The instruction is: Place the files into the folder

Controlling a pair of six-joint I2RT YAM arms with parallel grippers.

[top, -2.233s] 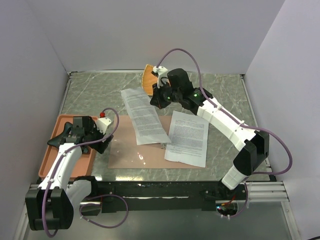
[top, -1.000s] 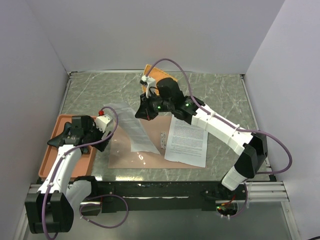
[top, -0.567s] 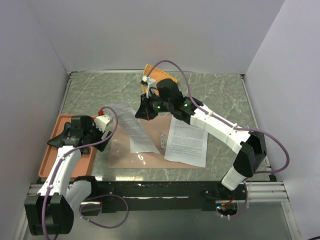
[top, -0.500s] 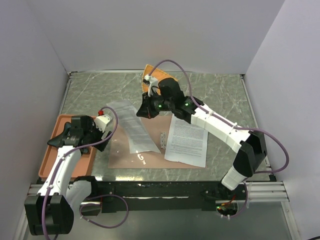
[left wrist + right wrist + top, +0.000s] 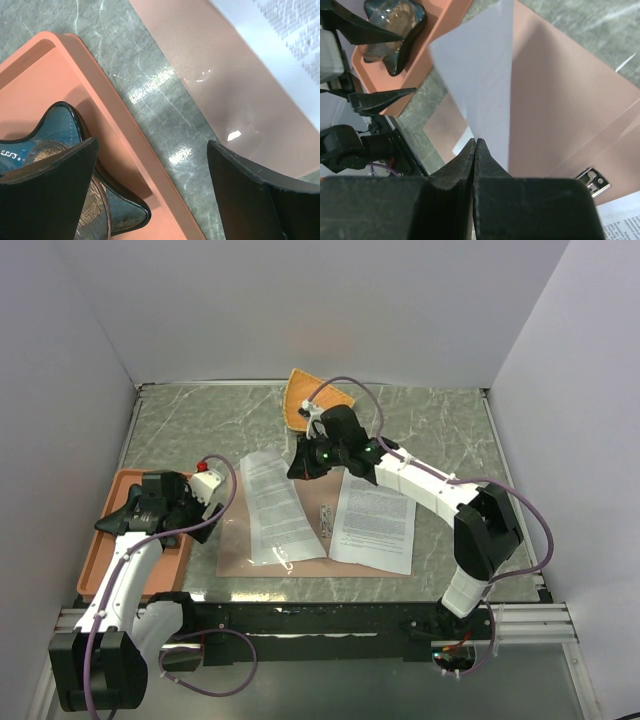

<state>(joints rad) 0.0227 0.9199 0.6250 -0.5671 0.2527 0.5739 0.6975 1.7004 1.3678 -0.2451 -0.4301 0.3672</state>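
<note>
Comparing with a second ago, the printed sheet (image 5: 280, 510) is found lowered — previously raised and curled over the folder (image 5: 238, 552), it now hangs lower over the left half, just beside the clip (image 5: 325, 518). Its far edge is still pinched by the clenched right gripper (image 5: 300, 470). A second sheet (image 5: 376, 520) rests on the right half. The left gripper (image 5: 152, 145) is held spread and empty over the tray (image 5: 100, 550). Placement is judged almost complete — only release remains.
</note>
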